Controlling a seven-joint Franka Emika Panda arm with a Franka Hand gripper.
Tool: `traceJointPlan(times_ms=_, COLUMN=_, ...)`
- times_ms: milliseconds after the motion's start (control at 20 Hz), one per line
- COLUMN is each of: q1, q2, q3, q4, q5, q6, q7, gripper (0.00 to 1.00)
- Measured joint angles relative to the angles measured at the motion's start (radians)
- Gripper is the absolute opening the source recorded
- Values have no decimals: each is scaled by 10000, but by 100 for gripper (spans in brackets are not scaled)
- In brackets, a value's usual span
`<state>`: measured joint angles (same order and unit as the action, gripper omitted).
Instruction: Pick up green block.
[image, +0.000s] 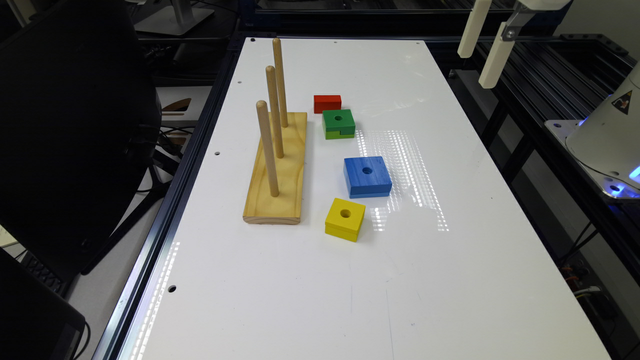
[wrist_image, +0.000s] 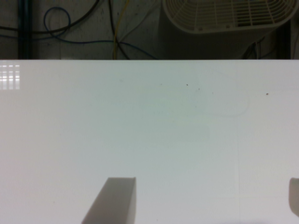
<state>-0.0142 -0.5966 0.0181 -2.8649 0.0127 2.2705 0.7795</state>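
Observation:
The green block (image: 338, 123) lies flat on the white table (image: 450, 260), dark green on top and lime green below, with a round centre hole and a side notch. It sits between a red block (image: 327, 103) and a blue block (image: 367, 176). My gripper (image: 484, 47) hangs high above the table's far edge on the exterior view's right, well away from the green block. In the wrist view the gripper (wrist_image: 205, 200) is open, its fingers (wrist_image: 114, 200) set wide apart over bare table surface with nothing between them.
A wooden base with three upright pegs (image: 277, 170) stands to the exterior view's left of the blocks. A yellow block (image: 345, 218) lies nearest the front. The robot's white base (image: 607, 140) is at the right. Cables and a pale appliance with a vent grille lie beyond the table edge.

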Motion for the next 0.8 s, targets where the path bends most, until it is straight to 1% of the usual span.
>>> traceJointPlan(times_ms=300, q1=-233, q2=-7, q3=0, q4=14, q5=-7, q6=1, q7=-145, gripper=100)
traceJointPlan(times_ms=550, q1=-310, q2=-10, q3=0, q4=28, q5=-19, q6=11, q7=-168, gripper=100)
traceJointPlan(times_ms=750, q1=-419, q2=-9, q3=-1, q4=47, q5=-26, q6=63, q7=-251, gripper=100)
traceJointPlan(times_ms=800, q1=-475, q2=-5, q3=-1, q4=55, q5=-26, q6=101, q7=-310, gripper=100)
